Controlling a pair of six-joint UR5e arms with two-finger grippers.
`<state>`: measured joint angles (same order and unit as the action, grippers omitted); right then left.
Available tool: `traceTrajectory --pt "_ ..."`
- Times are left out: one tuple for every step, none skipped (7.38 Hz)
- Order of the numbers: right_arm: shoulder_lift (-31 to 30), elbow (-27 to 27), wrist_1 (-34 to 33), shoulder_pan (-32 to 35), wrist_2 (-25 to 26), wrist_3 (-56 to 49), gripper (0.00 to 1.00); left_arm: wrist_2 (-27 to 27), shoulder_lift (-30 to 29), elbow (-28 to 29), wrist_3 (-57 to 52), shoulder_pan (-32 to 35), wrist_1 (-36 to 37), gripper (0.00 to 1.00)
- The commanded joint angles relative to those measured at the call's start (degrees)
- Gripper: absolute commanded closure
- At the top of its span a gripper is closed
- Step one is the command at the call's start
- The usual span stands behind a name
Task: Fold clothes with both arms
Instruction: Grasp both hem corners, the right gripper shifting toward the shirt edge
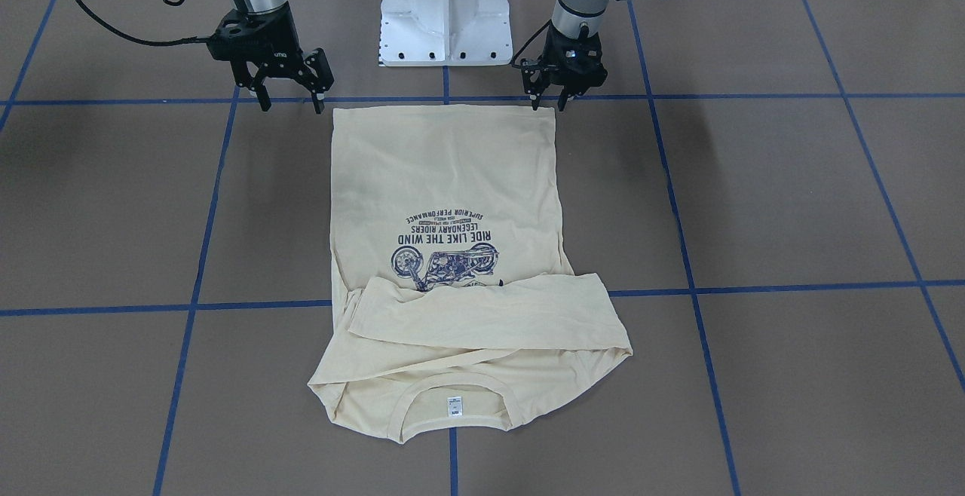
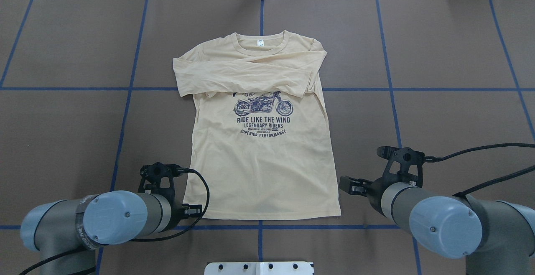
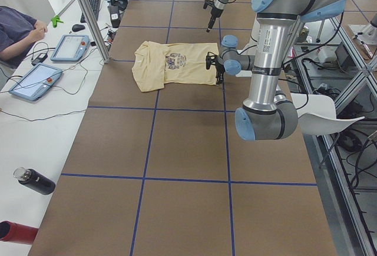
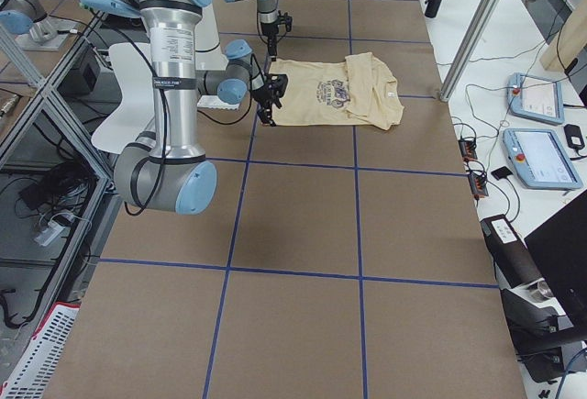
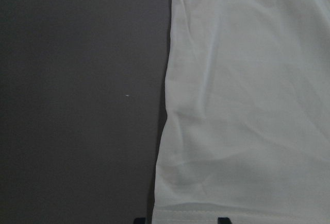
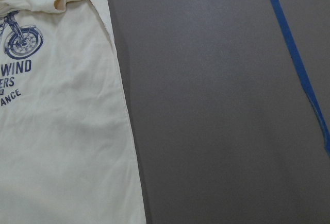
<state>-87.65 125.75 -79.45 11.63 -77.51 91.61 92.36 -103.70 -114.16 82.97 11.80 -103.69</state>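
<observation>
Cream T-shirt point(image 2: 263, 170) lies flat, sleeves crossed over chest; left gripper point(image 1: 549, 106) spread over one hem corner, right gripper point(image 1: 292, 106) spread wide just beside the other

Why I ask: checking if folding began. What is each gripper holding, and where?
Nothing is held. The left gripper hovers open over one hem corner of the T-shirt; the right gripper is open beside the other.

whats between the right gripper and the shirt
Only bare table: the front-facing view shows a narrow brown gap between the right gripper and the shirt at its hem corner.
</observation>
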Motion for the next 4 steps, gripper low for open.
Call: traceTrajectory --pt "0.02 0.02 -0.01 0.06 0.08 0.06 0.00 0.10 -0.01 0.43 -1.05 -0.02 -0.02 0.45" --pt "-0.06 0.02 -0.01 0.06 0.08 0.06 0.00 0.10 -0.10 0.69 -0.97 -0.02 -0.02 0.45" --pt "-0.07 0.02 -0.01 0.06 0.08 0.06 0.00 0.10 -0.10 0.69 -0.88 -0.02 -0.02 0.47" --pt "-0.07 0.02 -0.01 -0.03 0.08 0.06 0.00 0.10 -0.10 0.78 -0.97 -0.02 -0.02 0.48"
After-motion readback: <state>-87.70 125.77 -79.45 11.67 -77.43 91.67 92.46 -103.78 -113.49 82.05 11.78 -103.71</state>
